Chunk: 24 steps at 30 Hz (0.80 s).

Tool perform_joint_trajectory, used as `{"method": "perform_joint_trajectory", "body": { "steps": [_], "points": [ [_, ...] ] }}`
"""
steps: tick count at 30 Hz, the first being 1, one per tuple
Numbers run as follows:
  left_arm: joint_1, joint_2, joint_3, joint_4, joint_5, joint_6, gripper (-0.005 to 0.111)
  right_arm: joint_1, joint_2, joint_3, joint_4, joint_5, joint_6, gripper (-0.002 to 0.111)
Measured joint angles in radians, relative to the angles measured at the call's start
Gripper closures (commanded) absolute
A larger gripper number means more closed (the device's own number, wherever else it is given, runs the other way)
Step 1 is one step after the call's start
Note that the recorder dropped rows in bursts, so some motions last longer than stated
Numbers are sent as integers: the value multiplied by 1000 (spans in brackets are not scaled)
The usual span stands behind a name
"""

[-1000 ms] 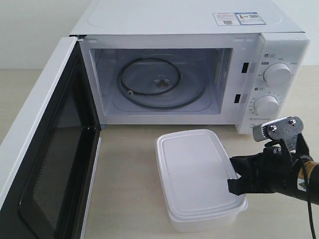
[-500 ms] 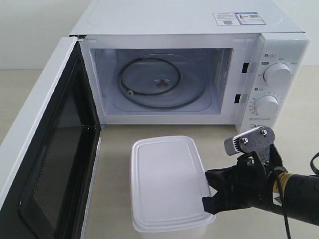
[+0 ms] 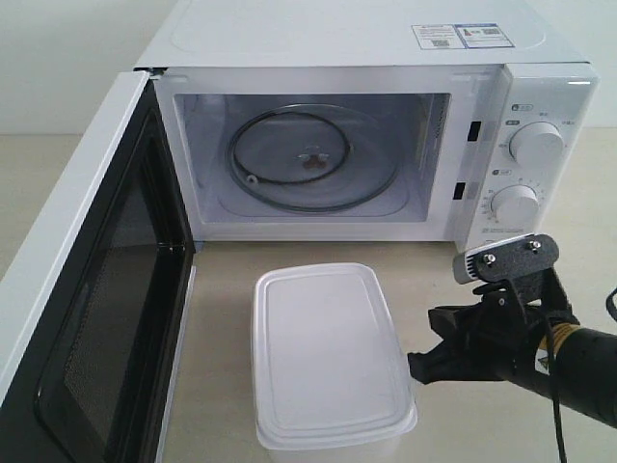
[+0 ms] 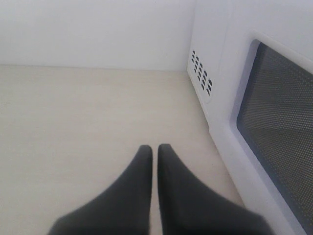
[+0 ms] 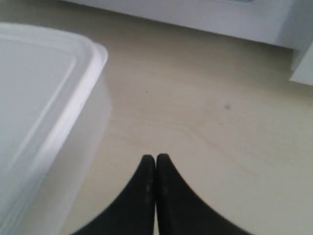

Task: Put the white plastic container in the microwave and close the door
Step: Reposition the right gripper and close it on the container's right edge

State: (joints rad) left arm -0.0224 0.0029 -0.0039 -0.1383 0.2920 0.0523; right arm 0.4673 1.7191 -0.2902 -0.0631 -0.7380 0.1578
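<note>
A robot test bench, dressed with kitchen goods, is indicated rather than a home kitchen. A microwave (image 3: 386, 39) and a container (image 3: 323, 357) are set on a bare, pale wood-grain table (image 3: 231, 309), and only a plain white wall (image 3: 58, 58) is seen behind. A black robot arm (image 3: 578, 367) with a metal camera bracket and cabling is seen reaching over the table beside them.

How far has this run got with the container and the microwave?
Done: the door stands open and the white plastic container sits on the table before the microwave. In hand: nothing; the right gripper, fingers together, is beside the box, not touching. Left: putting it inside and closing the door.
</note>
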Motion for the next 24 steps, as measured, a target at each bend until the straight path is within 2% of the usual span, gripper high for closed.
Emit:
{"method": "perform_joint_trajectory", "body": {
  "steps": [5, 9, 13, 16, 19, 24],
  "points": [
    [0, 0, 0, 0, 0, 0, 102, -19, 0, 0, 43, -7, 5, 109],
    [0, 0, 0, 0, 0, 0, 102, -82, 0, 0, -103, 4, 114, 109],
    [0, 0, 0, 0, 0, 0, 102, -261, 0, -2, -509, -11, 421, 109],
    [0, 0, 0, 0, 0, 0, 102, -395, 0, -18, -920, -59, 771, 109],
    [0, 0, 0, 0, 0, 0, 102, -419, 0, -36, -1129, -153, 1021, 109],
    [0, 0, 0, 0, 0, 0, 102, -420, 0, -91, -1336, -234, 1246, 109]
  ]
}}
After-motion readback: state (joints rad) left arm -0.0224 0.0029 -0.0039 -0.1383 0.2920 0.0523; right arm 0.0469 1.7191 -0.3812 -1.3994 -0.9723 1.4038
